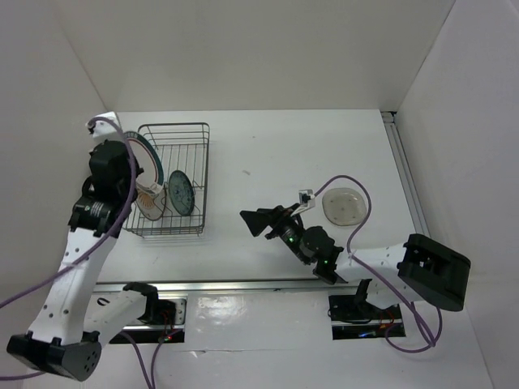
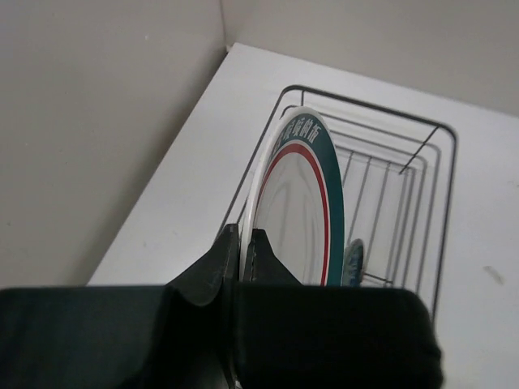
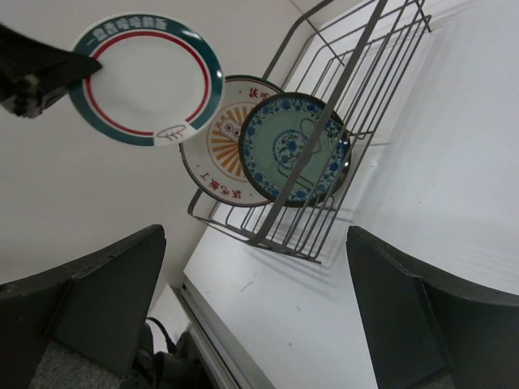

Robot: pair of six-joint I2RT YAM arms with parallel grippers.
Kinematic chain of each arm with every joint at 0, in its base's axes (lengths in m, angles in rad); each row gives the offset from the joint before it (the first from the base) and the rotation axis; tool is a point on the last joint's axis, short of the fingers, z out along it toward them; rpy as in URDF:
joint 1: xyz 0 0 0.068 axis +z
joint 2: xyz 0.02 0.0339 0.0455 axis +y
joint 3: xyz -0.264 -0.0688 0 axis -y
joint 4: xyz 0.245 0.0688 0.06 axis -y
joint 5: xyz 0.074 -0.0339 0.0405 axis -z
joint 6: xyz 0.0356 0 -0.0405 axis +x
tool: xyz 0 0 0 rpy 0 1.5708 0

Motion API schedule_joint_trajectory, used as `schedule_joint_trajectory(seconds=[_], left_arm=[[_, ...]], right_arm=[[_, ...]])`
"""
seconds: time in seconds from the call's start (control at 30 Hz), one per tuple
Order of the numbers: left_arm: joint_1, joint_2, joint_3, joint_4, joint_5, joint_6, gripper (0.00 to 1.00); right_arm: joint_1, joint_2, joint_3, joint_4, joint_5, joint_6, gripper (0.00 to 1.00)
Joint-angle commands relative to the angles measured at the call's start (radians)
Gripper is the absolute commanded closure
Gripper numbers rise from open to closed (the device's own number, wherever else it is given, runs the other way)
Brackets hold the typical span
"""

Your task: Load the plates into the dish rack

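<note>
Left gripper pinches the green-rimmed plate at the dish rack's left edge, right gripper spread wide; next, lower it between prongs.

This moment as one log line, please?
left gripper: shut on green-rimmed plate over rack | right gripper: open, empty | in rack: orange plate, teal plate | table: glass plate

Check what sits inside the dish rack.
The teal-patterned plate and, behind it, the sunburst plate, partly covered. The green-rimmed plate, in the left fingers, hangs above the rack.
</note>
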Motion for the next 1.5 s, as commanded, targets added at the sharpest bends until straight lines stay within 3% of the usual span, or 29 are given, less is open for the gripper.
schedule_joint_trajectory(seconds=[0.0,0.33,0.47,1.03,1.47], left_arm=[[0.000,0.052,-0.015,0.082,-0.086,0.111,1.00],[0.010,-0.055,-0.202,0.300,-0.118,0.259,1.00],[0.010,-0.082,-0.252,0.342,-0.042,0.248,1.00],[0.010,0.035,-0.270,0.327,0.127,0.194,1.00],[0.010,0.084,-0.261,0.297,0.116,0.185,1.00]], right_arm=[[-0.024,0.007,-0.006,-0.031,-0.070,0.002,0.00],[-0.066,-0.023,-0.005,-0.093,-0.181,0.001,0.00],[-0.075,-0.065,-0.015,-0.102,-0.193,0.000,0.00],[-0.093,-0.146,-0.071,-0.111,-0.193,0.010,0.00],[-0.103,-0.189,-0.092,-0.106,-0.211,0.019,0.00]])
